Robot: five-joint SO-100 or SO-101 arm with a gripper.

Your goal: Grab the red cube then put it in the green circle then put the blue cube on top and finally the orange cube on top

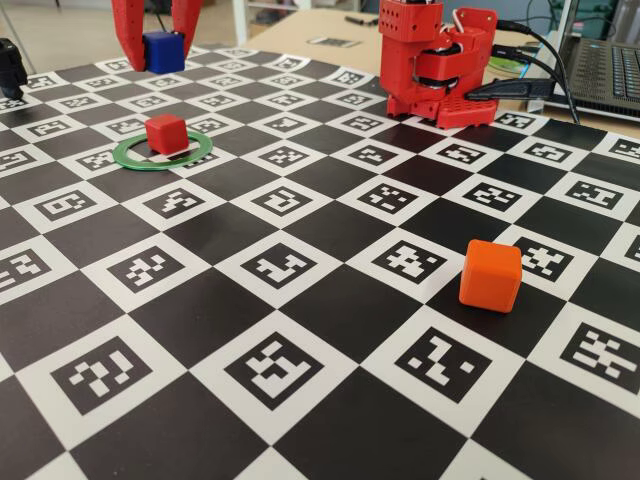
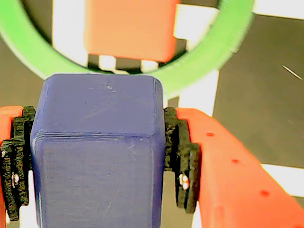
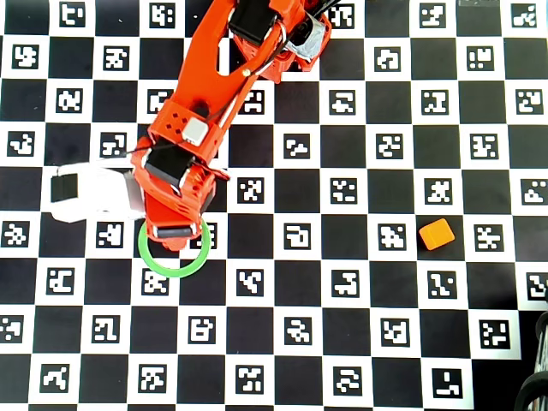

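My red gripper (image 1: 160, 58) hangs at the top left of the fixed view, shut on the blue cube (image 1: 163, 51) and held above the board. In the wrist view the blue cube (image 2: 97, 156) fills the space between the black pads (image 2: 180, 156). The red cube (image 1: 166, 133) sits inside the green circle (image 1: 150, 159), below and in front of the held cube; the wrist view shows the red cube (image 2: 128, 28) within the green circle (image 2: 209, 59). From overhead the arm covers the red cube, and the green circle (image 3: 171, 272) shows only in part. The orange cube (image 1: 490, 275) rests alone at the near right and appears overhead as the orange cube (image 3: 436, 233).
The arm's red base (image 1: 440, 65) stands at the back of the checkered marker board (image 1: 300, 330). A laptop (image 1: 600, 75) and cables lie behind it at the far right. A black object (image 1: 10, 68) sits at the left edge.
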